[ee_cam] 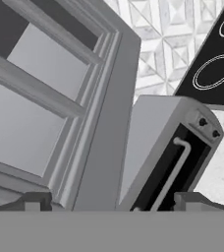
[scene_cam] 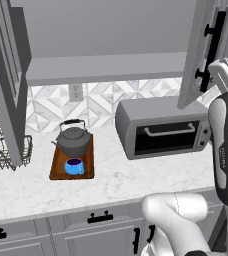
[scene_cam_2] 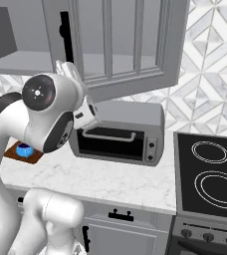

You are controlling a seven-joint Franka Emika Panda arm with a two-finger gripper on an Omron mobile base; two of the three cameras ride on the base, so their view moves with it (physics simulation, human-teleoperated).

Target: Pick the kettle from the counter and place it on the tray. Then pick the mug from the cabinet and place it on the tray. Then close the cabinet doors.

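Observation:
The dark grey kettle (scene_cam: pixel 73 140) stands on the back half of the reddish-brown tray (scene_cam: pixel 58 162) on the white marble counter (scene_cam: pixel 131 175). In front of the kettle, the blue mug (scene_cam: pixel 74 166) also sits on the tray; from the right base view the mug (scene_cam_2: pixel 25 149) peeks out beside my arm. Both doors of the grey cabinet (scene_cam: pixel 106 67) stand swung out: the left door (scene_cam: pixel 6 75) and the right door (scene_cam: pixel 206 50). My gripper (ee_cam: pixel 113 202) is open, raised close to the lower edge of the right door (ee_cam: pixel 99 147), holding nothing.
Under the right door a grey toaster oven (scene_cam: pixel 163 130) sits on the counter. A black wire rack (scene_cam: pixel 6 150) stands at the far left. A black cooktop (scene_cam_2: pixel 210 169) lies to the right of the counter. Grey drawers (scene_cam: pixel 98 235) run below.

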